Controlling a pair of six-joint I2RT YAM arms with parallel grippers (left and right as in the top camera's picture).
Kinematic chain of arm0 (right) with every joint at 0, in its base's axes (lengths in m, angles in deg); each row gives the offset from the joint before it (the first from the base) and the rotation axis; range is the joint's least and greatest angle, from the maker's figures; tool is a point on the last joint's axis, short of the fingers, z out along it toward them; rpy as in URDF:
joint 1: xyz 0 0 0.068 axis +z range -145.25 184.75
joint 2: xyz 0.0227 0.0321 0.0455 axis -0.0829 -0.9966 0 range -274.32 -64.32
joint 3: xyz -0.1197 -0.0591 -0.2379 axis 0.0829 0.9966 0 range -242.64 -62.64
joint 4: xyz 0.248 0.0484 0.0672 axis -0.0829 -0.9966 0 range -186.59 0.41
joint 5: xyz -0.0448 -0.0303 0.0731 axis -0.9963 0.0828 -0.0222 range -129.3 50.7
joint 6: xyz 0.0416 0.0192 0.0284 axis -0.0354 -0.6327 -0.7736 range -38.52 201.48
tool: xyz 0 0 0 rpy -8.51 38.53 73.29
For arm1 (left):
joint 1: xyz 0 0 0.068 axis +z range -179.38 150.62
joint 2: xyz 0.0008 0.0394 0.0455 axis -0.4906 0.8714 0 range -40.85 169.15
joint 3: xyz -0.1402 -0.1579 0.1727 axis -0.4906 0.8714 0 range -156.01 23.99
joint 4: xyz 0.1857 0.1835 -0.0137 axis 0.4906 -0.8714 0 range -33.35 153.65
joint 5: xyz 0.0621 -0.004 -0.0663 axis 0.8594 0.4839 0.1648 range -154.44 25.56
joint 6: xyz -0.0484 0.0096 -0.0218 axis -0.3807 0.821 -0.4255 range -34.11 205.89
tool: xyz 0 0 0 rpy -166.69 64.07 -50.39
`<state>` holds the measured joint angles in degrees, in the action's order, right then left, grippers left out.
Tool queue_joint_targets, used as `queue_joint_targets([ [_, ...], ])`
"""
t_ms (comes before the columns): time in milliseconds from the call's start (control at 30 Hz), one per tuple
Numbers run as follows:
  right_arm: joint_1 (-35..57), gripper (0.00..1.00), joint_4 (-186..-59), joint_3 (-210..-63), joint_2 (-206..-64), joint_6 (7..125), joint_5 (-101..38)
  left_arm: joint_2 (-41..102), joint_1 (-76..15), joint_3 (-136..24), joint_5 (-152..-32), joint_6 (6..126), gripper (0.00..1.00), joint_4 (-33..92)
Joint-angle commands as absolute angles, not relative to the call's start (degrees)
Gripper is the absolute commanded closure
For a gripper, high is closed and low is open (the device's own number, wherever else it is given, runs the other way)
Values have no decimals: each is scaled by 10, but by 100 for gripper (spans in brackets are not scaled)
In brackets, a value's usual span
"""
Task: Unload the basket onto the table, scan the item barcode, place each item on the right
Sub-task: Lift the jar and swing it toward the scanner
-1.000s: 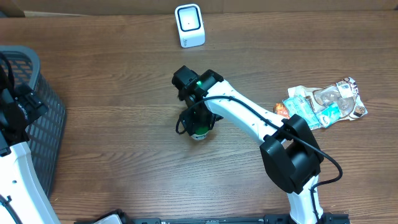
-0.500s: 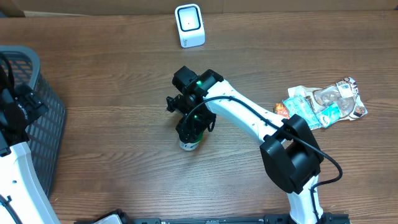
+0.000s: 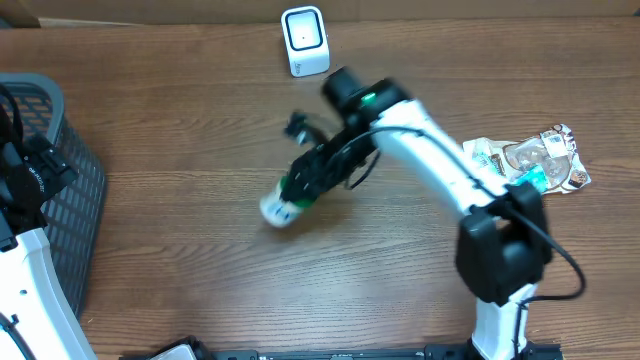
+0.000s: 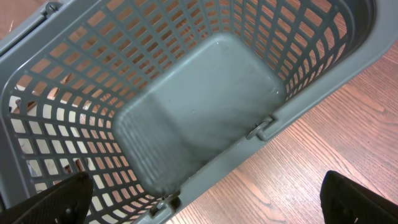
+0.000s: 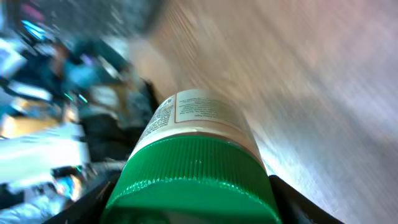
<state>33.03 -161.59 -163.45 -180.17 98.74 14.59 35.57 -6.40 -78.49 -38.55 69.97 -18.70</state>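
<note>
Though blurred in the overhead view, the bottle (image 3: 285, 200) reads as a small white cylinder with a green band, over the middle of the table (image 3: 150, 120), well below the white scanner (image 3: 305, 41) at the far edge. Its long axis runs on a slant: the pale base end points toward the lower left, the green end up and right into the right gripper (image 3: 302, 187), which pinches it. Whether it touches the wood I cannot tell. Only the right wrist view gives detail: a ribbed green cap (image 5: 196, 180) faces the lens, with a white printed label behind it and a dark finger on each side. The left wrist view shows the left gripper (image 4: 205, 193), its fingers spread wide and holding nothing above the grey slatted basket (image 4: 205, 81). Some packets (image 3: 525, 165) lie at the right
</note>
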Motion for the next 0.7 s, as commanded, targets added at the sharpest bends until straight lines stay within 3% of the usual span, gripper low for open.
queue_joint_targets([
  [0, 267, 38, -1612, -1661, -1739, 1030, 283, 357, -62, -790, -386, 709, 0, -187],
  [333, 109, 38, -1584, -1663, -1688, 1030, 427, 357, -62, -790, -386, 709, 1, -187],
  [667, 106, 38, -1583, -1663, -1684, 1029, 444, 357, -62, -790, -386, 709, 0, -187],
])
